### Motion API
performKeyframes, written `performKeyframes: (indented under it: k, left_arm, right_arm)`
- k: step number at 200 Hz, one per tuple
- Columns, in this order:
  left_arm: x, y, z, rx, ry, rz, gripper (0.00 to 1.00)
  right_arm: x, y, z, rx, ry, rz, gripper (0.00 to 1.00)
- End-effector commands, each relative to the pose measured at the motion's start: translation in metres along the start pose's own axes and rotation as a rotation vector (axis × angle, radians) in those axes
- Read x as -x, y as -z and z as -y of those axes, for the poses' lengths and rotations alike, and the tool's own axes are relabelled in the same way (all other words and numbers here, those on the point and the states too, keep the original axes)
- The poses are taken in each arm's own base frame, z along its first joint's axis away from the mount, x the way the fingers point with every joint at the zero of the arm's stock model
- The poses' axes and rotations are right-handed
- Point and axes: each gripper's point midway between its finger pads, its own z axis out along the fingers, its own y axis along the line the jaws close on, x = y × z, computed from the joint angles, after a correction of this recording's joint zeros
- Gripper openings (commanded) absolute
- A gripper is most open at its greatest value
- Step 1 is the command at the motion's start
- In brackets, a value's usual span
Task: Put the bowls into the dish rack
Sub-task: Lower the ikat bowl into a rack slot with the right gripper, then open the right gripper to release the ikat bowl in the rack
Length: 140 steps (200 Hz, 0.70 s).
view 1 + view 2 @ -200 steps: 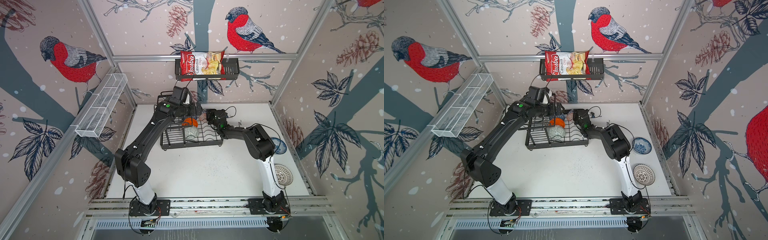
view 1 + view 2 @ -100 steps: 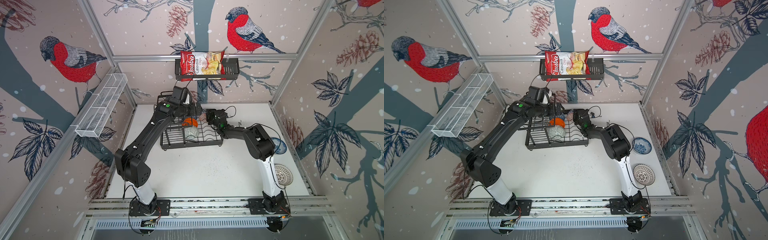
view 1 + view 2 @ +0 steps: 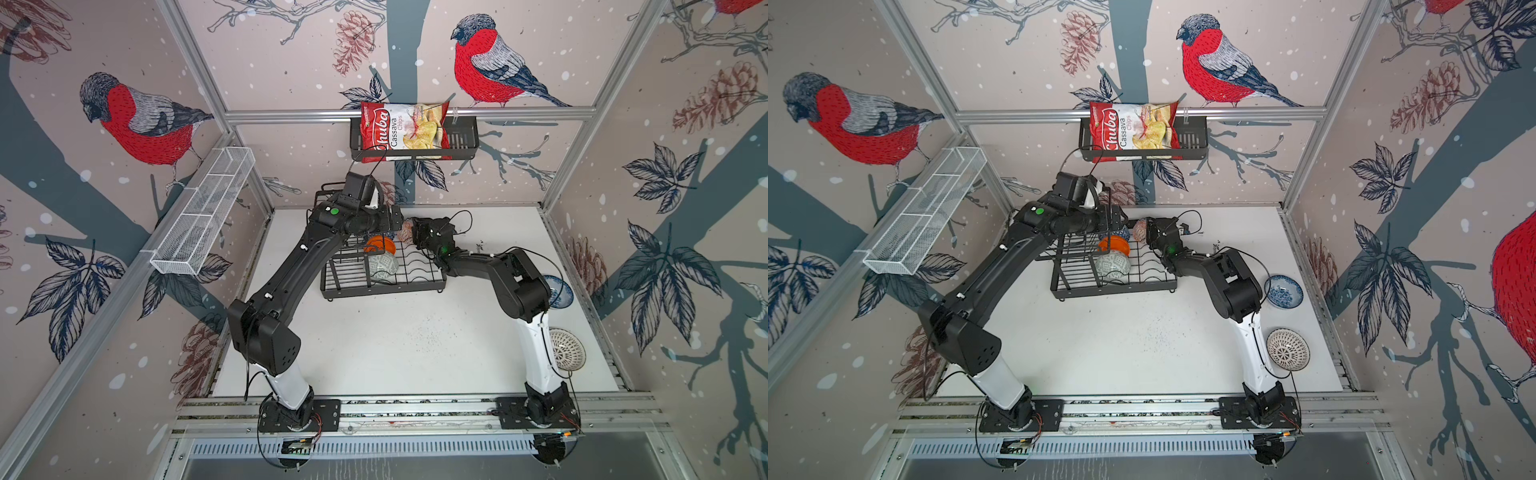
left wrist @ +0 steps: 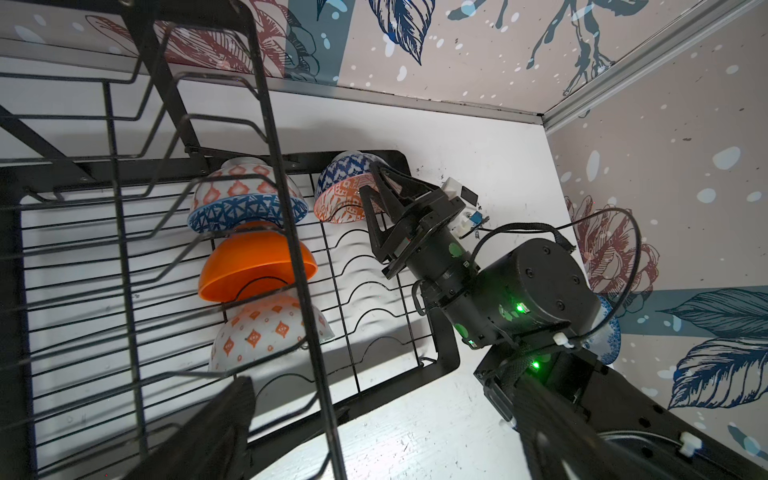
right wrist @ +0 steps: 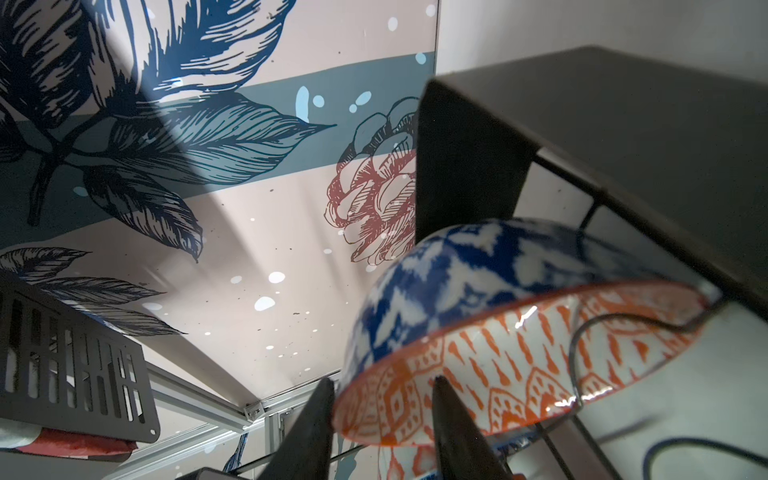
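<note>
- Dish rack (image 3: 411, 289) — a fourth bowl now stands at its far right corner.
- Right gripper (image 4: 368, 178) — jaws wider than a second ago, loosely astride the rim, no clamp.
- Blue-and-orange bowl (image 4: 340, 178) — on edge in the wavy base; release judged under way.

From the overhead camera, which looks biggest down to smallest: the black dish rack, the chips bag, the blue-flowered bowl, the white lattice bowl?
In a top view:
1. dish rack
2. chips bag
3. lattice bowl and blue-flowered bowl: about alike; the lattice one lies nearer the camera, so unranked.
</note>
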Motion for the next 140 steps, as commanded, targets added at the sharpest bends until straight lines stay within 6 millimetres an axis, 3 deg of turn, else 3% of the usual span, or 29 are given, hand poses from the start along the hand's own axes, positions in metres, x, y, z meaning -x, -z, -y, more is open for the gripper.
performKeyframes:
  k: [1,140]
  left_arm:
    - [-0.009,0.003,-0.003,0.021,0.016,-0.027,0.97]
    - [0.001,0.008,0.004,0.019,0.024,0.015,0.97]
  right_arm:
    - [-0.001,0.003,-0.012,0.033,0.013,0.000,0.40]
    - [0.006,0.017,-0.031,0.062,0.009,0.001,0.48]
